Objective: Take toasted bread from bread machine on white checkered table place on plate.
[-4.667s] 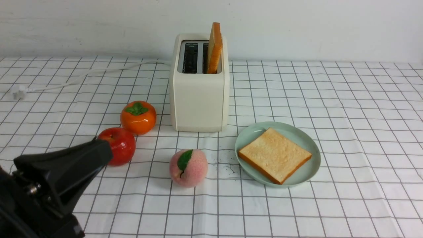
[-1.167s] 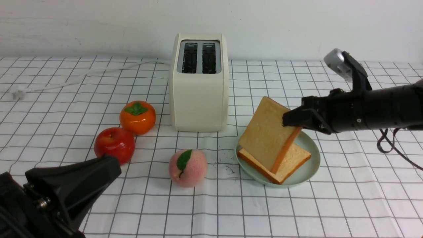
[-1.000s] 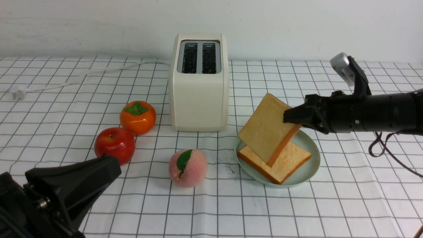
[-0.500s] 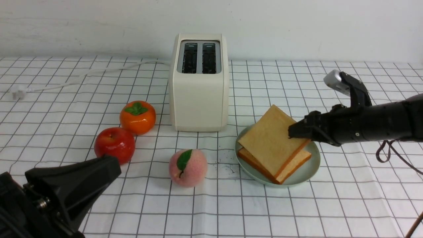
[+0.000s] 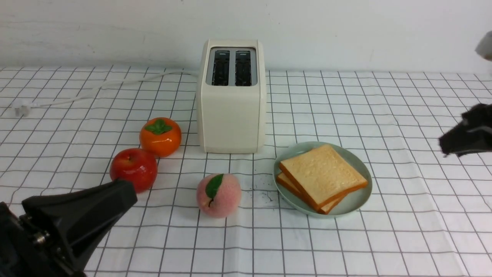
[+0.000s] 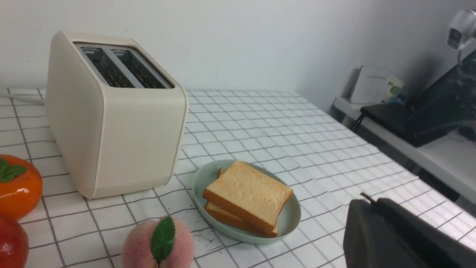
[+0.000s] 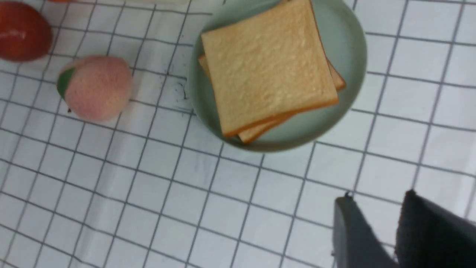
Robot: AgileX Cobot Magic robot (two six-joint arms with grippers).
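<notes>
Two slices of toasted bread (image 5: 323, 173) lie stacked flat on the mint-green plate (image 5: 355, 198), right of the bread machine (image 5: 230, 115), whose two top slots are empty. All stand on the white checkered table (image 5: 384, 238). My right gripper (image 5: 446, 143) is open and empty, well off to the right of the plate. In the right wrist view its gripper (image 7: 378, 195) hangs above bare cloth beside the toast (image 7: 267, 63) and plate (image 7: 349, 44). My left gripper (image 5: 128, 194) is shut and empty at the front left. The left wrist view shows that gripper (image 6: 366, 199), toast (image 6: 247, 190) and toaster (image 6: 111, 141).
An orange persimmon (image 5: 160, 136), a red apple (image 5: 133, 169) and a peach (image 5: 219, 195) sit left of and in front of the toaster. Its white cord (image 5: 96, 88) runs to a plug (image 5: 21, 107) at far left. A side desk (image 6: 409, 149) stands beyond the table's right edge.
The right gripper lowered the second slice onto the first, let go and drew back to the right. The toaster's slots are now empty. The left arm barely moved.
</notes>
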